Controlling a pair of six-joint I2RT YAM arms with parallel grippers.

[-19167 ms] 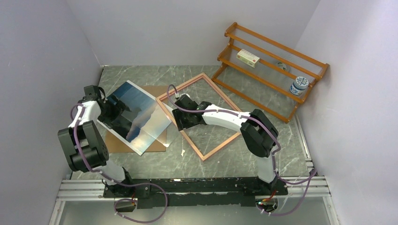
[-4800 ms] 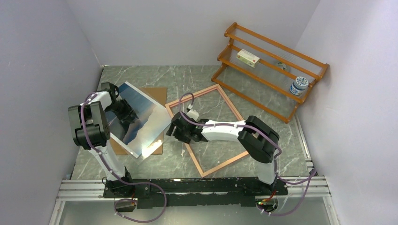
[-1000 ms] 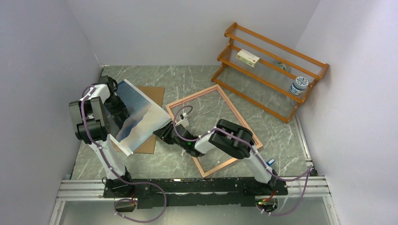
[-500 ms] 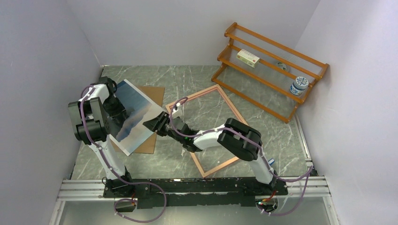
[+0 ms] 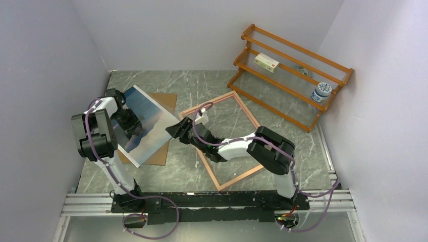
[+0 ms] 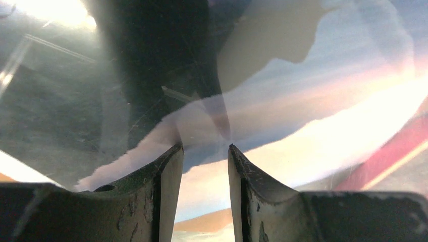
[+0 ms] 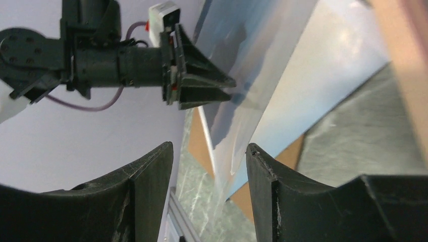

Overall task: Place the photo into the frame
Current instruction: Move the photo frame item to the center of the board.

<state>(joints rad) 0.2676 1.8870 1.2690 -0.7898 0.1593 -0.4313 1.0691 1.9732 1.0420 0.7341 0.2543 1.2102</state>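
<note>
Blue photo [image 5: 151, 113] tilted at centre left, left gripper [image 6: 204, 147] part-spread against its face. Right gripper [image 7: 209, 146], spread and empty, faces its right edge. Frame [image 5: 247, 112] lies further right.

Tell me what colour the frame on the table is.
The frame is pink; the top external view shows it best.
</note>
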